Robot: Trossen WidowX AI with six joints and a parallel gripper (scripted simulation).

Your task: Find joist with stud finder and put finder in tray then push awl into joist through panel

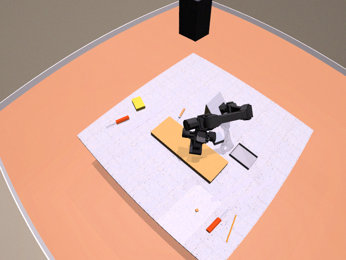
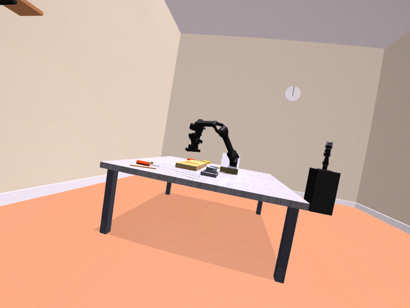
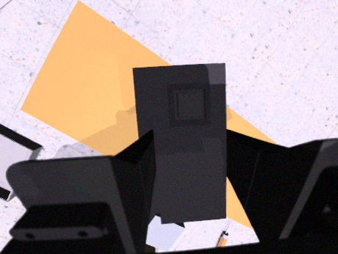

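My gripper (image 3: 183, 133) (image 2: 193, 145) is shut on the stud finder (image 3: 184, 136) (image 1: 195, 151) (image 2: 192, 150), a dark block with a square window. It holds it in the air above the middle of the floor panel (image 1: 167, 127) (image 2: 188, 166) (image 3: 81, 66), an orange-tan slab. The tray (image 1: 234, 150) (image 2: 209, 175), grey with dark walls, lies to the right of the panel in the top view; its edge shows at the left in the wrist view. The awl (image 1: 182, 112) (image 3: 222, 240), with an orange handle, lies beside the panel's far end. No joist shows.
A light grey block (image 1: 219, 137) stands between panel and tray. A wedge-like stand (image 1: 216, 103) is near the arm base. A yellow block (image 1: 138, 103), two red screwdrivers (image 1: 122, 119) (image 1: 214, 224), an orange stick (image 1: 231, 228) and a small orange cube (image 1: 196, 210) lie around the table.
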